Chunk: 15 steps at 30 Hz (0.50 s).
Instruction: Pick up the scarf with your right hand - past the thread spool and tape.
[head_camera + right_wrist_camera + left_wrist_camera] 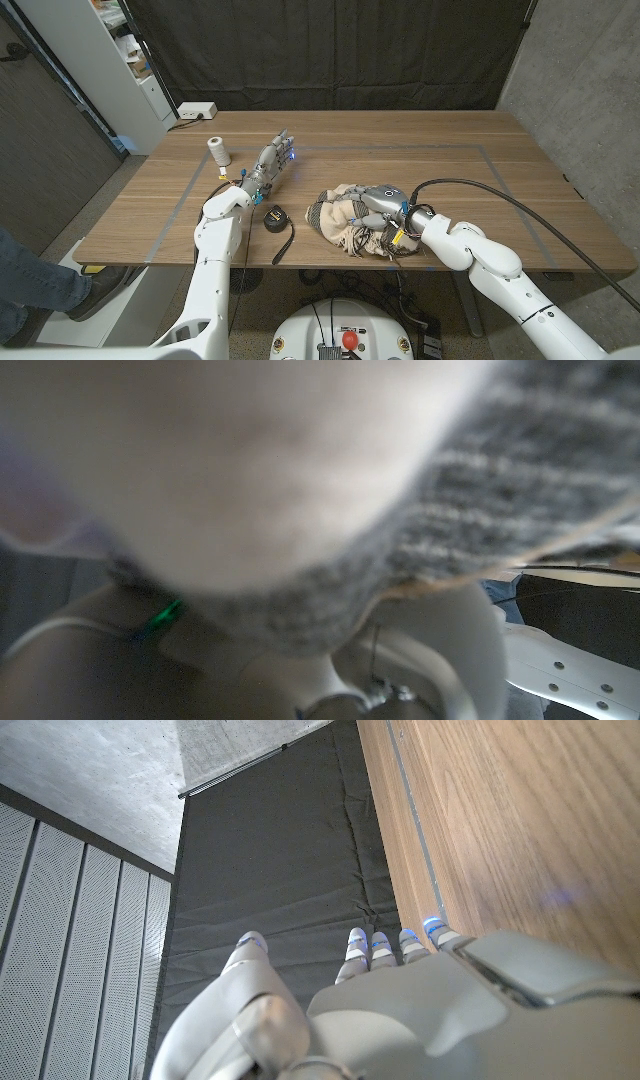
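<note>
Lying bunched in the lower middle of the head view, the scarf (345, 218) is sitting on the wooden table (450, 170) with the right hand (378, 203) pressing into its top, fingers closing on the cloth. Up close, blurred grey knit (480, 490) is covering that hand's camera. The left hand (272, 160) is resting upper left of the scarf, fingers straight and holding nothing, between the thread spool (217, 152) and the tape (274, 215).

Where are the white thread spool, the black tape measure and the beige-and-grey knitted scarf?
white thread spool (217, 152), head view, on its upright side.
black tape measure (273, 215), head view, on the round case's top.
beige-and-grey knitted scarf (338, 219), head view, on the bunched cloth left of the right hand (378, 200).
</note>
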{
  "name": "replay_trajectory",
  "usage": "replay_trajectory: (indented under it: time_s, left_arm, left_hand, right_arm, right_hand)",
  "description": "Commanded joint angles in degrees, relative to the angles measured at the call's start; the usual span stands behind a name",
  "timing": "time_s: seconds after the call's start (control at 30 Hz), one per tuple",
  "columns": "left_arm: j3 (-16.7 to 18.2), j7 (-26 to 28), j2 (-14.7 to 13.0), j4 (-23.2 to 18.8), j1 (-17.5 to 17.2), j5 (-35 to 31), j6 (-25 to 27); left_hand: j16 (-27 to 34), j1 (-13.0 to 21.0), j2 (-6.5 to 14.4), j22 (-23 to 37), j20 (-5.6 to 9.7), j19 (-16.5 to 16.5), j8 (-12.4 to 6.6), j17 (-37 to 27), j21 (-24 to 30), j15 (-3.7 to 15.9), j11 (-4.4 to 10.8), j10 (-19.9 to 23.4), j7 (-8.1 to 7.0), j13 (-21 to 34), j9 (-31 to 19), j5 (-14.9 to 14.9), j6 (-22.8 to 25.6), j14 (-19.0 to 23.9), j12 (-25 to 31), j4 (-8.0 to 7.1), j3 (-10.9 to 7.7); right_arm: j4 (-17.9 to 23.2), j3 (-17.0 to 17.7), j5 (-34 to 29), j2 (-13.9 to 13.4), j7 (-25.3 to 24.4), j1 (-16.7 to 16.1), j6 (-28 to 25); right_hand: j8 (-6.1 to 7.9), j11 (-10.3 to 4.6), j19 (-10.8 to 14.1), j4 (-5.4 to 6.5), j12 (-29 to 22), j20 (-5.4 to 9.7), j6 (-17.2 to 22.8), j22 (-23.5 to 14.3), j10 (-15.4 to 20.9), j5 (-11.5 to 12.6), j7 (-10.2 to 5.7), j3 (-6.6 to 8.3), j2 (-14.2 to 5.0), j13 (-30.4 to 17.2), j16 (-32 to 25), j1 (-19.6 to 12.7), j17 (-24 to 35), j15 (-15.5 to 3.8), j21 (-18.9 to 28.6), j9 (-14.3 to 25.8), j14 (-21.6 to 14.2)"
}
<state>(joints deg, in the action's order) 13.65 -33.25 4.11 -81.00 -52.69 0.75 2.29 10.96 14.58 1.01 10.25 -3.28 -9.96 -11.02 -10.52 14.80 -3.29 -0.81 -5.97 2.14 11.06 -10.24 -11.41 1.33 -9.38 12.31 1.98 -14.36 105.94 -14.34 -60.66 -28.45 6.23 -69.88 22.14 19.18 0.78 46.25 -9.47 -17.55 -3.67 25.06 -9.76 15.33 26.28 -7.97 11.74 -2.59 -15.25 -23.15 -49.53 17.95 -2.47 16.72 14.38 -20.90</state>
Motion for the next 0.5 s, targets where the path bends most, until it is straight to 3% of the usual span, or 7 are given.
replay_trajectory:
  time_s: [0.03,0.23,0.5]
  left_arm:
    - [0.3,0.1,-0.1,-1.0,-0.8,0.6,0.0]
    - [0.2,0.2,-0.2,-1.5,-1.0,0.6,0.2]
    - [-0.2,0.2,-0.3,-1.8,-1.0,0.6,0.4]
  left_hand:
    - [0.1,0.0,0.3,0.2,-0.34,-6.8,0.07,-0.1,-0.4,-0.22,0.11,0.1,0.27,0.1,-0.2,0.0,0.2,0.0,-0.1,0.30,-0.26]
    - [0.1,0.0,0.3,0.2,-0.33,-6.8,0.08,-0.1,-0.5,-0.27,-0.01,0.1,0.25,0.1,-0.2,0.0,0.2,-0.1,-0.1,0.33,-0.25]
    - [0.0,-0.1,0.3,0.2,-0.51,-6.7,0.08,-0.1,-0.6,-0.27,-0.03,0.1,0.26,0.1,-0.2,0.0,0.2,-0.1,-0.1,0.37,-0.23]
  right_arm:
    - [-0.9,-0.4,-0.8,0.2,-3.2,0.5,1.5]
    - [-1.5,-0.5,-1.0,0.2,-5.2,0.7,2.4]
    - [-2.3,-0.5,-0.9,0.3,-7.1,0.9,3.3]
  right_hand:
    - [1.11,-0.46,5.5,-0.17,-1.1,5.21,2.2,-0.3,1.9,-1.3,-0.05,0.75,-1.26,-0.9,-1.8,-3.4,1.9,-2.78,-0.2,0.8,-1.2]
    - [2.53,-1.23,7.1,-0.05,-3.8,7.51,4.8,-0.5,6.8,-4.1,-0.42,0.77,-2.50,-2.7,-5.0,-7.6,5.2,-4.15,-0.4,2.1,-3.7]
    - [4.47,-2.53,8.9,0.13,-6.5,10.50,7.9,-1.0,9.1,-7.6,-0.38,0.44,-4.04,-5.4,-9.1,-12.3,10.4,-5.83,0.3,3.9,-6.4]
